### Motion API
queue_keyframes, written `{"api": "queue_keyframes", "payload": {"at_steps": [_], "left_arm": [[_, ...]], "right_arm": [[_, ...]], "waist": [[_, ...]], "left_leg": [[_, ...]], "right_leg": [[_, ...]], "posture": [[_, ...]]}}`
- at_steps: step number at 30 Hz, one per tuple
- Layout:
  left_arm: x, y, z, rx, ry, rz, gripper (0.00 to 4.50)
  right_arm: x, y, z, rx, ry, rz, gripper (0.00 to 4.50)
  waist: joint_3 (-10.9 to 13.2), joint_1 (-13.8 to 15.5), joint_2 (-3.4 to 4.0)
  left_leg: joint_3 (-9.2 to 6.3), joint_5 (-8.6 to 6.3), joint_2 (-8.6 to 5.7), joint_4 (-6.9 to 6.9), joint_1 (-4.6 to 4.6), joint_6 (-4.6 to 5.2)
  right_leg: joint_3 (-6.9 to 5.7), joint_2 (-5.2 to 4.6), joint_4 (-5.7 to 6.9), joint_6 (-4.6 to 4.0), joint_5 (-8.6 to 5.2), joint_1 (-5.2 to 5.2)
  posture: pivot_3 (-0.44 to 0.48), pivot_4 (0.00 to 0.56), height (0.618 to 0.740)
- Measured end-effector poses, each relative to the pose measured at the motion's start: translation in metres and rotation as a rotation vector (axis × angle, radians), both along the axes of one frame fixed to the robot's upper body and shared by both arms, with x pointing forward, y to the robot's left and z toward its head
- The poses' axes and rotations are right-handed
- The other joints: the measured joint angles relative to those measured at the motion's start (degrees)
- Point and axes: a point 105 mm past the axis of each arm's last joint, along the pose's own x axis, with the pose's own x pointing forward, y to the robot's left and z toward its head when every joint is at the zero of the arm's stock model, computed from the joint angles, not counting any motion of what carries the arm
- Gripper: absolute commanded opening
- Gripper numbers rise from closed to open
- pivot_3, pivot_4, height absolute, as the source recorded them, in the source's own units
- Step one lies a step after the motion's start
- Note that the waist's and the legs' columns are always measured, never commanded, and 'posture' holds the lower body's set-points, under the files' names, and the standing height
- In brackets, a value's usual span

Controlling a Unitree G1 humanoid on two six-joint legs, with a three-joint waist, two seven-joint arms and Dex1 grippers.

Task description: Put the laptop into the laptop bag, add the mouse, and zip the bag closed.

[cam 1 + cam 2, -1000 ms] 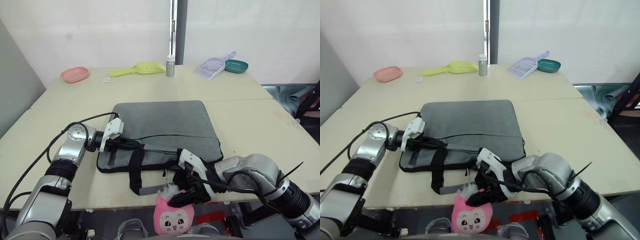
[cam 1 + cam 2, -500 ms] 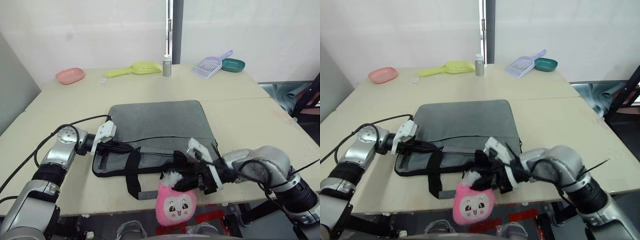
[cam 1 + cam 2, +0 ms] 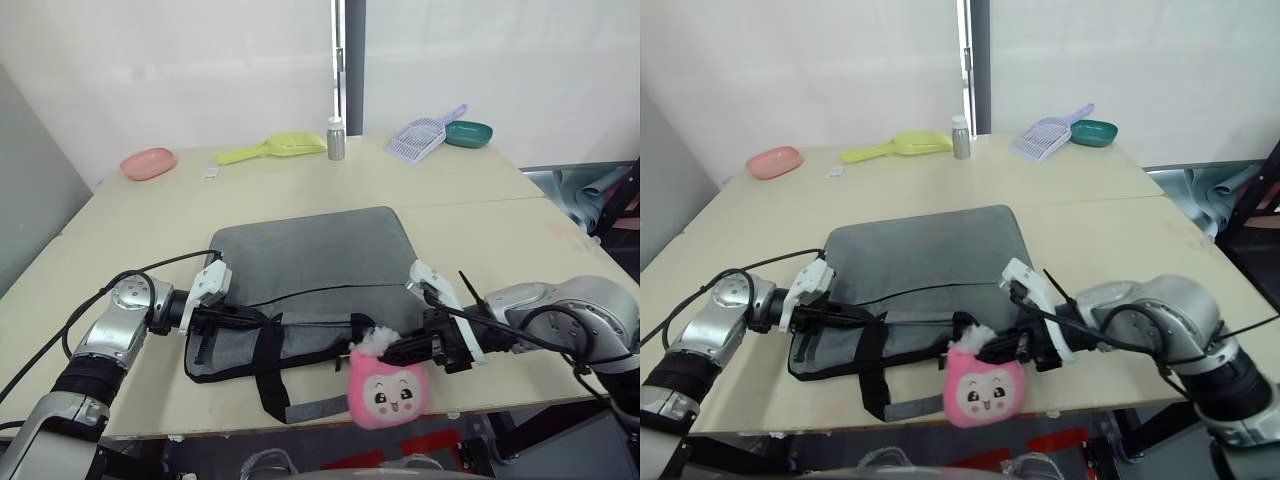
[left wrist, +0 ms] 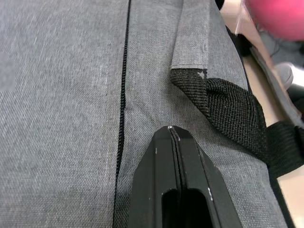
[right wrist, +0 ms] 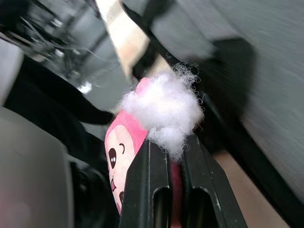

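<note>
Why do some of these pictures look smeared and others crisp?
Right wrist view: the pink plush toy and its white tuft are crisp, the background streaked. Left wrist view: the laptop bag weave is sharp near the fingers, hazier at the far left. Eye views: even light, faint shadows under the arms.

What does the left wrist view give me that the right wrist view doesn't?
The left wrist view shows the left gripper shut, its tip resting on the laptop bag beside the black zipper line, with a black strap handle next to it. The right wrist view shows the right gripper shut on the pink plush toy just under its white tuft. Both share grey bag fabric and some pink of the toy.
</note>
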Motion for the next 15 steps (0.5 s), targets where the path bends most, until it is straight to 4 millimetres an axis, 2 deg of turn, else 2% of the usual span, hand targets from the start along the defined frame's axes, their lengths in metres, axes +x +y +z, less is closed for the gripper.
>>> {"api": "queue_keyframes", "payload": {"at_steps": [8,13,15], "left_arm": [[0.006,-0.003,-0.003,-0.014,0.018,0.018,0.00],[0.009,-0.006,-0.003,-0.015,0.010,0.012,0.00],[0.009,-0.007,-0.004,-0.009,-0.003,0.000,0.00]], "right_arm": [[0.008,-0.007,-0.001,-0.062,-0.067,0.003,0.01],[0.013,-0.009,-0.004,-0.088,-0.105,-0.001,0.01],[0.011,-0.016,-0.005,-0.108,-0.099,0.008,0.01]], "waist": [[0.0,0.3,-0.02],[0.0,0.6,-0.03],[0.0,0.7,-0.02]], "left_leg": [[0.18,-0.05,-0.11,-0.06,0.59,0.08],[0.17,-0.05,-0.21,-0.06,0.61,0.08],[0.18,-0.07,-0.32,-0.08,0.61,0.12]], "right_leg": [[0.16,-0.14,0.01,0.16,-0.10,0.42],[0.17,-0.25,0.03,0.34,-0.20,0.44],[0.17,-0.38,0.02,0.62,-0.36,0.45]], "posture": [[0.000,0.150,0.740],[0.000,0.150,0.740],[0.000,0.150,0.740]]}}
